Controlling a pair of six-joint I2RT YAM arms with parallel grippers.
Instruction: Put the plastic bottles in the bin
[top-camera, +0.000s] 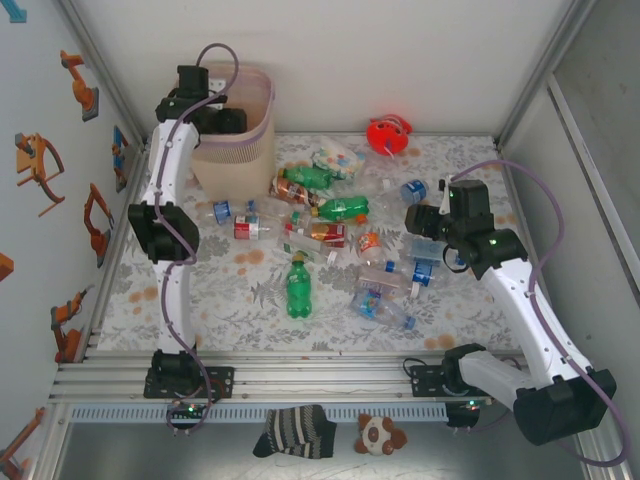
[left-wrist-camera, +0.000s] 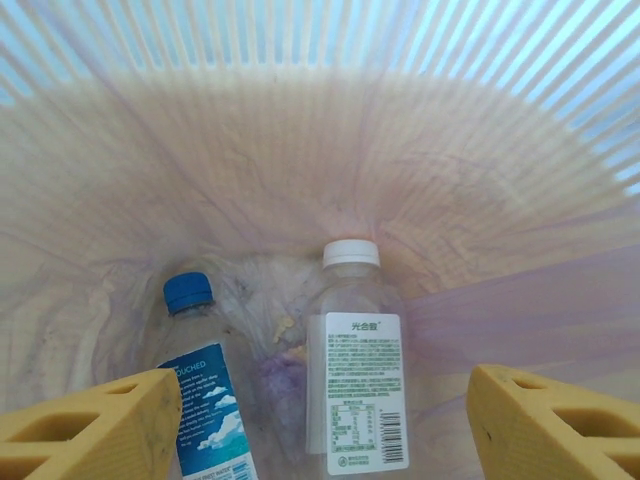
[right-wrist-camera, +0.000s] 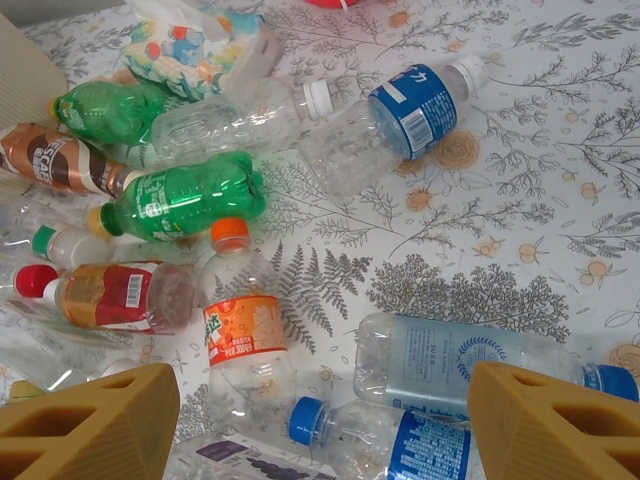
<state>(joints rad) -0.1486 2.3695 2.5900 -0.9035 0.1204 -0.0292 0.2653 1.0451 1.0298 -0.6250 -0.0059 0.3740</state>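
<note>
The bin (top-camera: 240, 165), a tall pale pink translucent basket with a ribbed band under its rounded-square rim, is standing at about 11 o'clock on the flower-printed surface (top-camera: 230, 295). The left arm (top-camera: 165, 170) is arching over that rim, and the left wrist camera is looking down inside at a slant. There a blue-capped bottle (left-wrist-camera: 205, 390) with a cloud-printed label and a white-capped bottle (left-wrist-camera: 355, 380) with a white printed label are lying side by side on the bottom, caps pointing to 12 o'clock. The left jaws are standing wide apart, released; their yellow fingers (left-wrist-camera: 90, 425) are sitting at 7 and 5 o'clock of that view, gripping nothing. The other plastic bottles (top-camera: 330, 235) are lying scattered across the middle of the surface, at about 4 o'clock from the bin, with one green bottle (top-camera: 298, 290) lying a little apart at 6 o'clock of the pile. The right jaws are hanging over the pile's 3 o'clock edge, also spread wide and released, one finger (right-wrist-camera: 85, 425) at each lower corner of the right wrist view. Under the gap an orange-labelled bottle (right-wrist-camera: 240, 335) and a pale-blue-labelled bottle (right-wrist-camera: 460, 365) are lying flat. The fingers are not touching any bottle.
</note>
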